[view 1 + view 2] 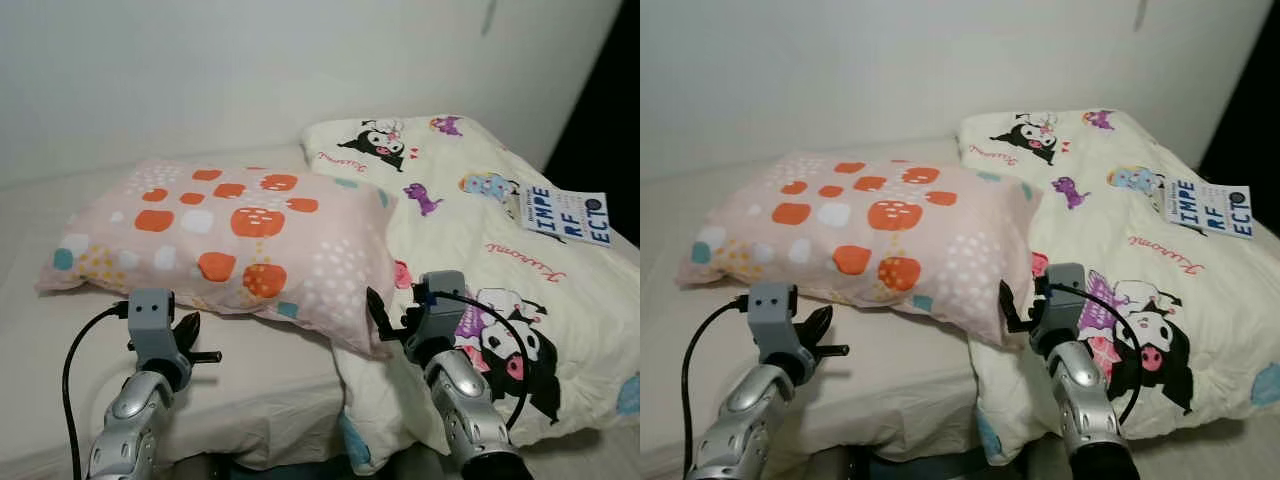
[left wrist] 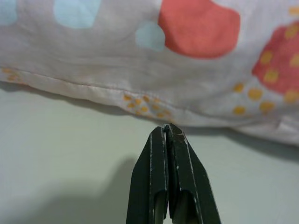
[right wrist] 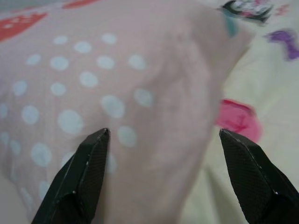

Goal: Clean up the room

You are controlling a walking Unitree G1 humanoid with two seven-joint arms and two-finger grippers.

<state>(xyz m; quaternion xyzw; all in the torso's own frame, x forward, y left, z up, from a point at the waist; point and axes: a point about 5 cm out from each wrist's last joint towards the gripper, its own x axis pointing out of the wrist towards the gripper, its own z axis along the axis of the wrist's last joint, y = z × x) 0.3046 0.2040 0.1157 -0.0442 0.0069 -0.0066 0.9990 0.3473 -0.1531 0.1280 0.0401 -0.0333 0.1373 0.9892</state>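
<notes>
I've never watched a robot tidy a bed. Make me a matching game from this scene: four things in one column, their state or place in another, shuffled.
1. left gripper
2. right gripper
3. pink pillow
4. cartoon quilt

a. folded, on the bed's right side
b. fingers open, at the pillow's corner
c. fingers shut, just short of the pillow's edge
d. lying partly over the quilt

Pairs: 1-c, 2-b, 3-d, 4-a

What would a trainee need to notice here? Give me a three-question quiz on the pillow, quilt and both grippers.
1. True or false: the left gripper is shut.
2. The pink pillow partly overlaps which item? A) cartoon quilt B) a chair C) a book
3. Fill in: the right gripper is ____, pointed at the pillow's corner.

Key: 1 true, it sits just short of the pillow's edge, holding nothing. 2 A. 3 open.
</notes>
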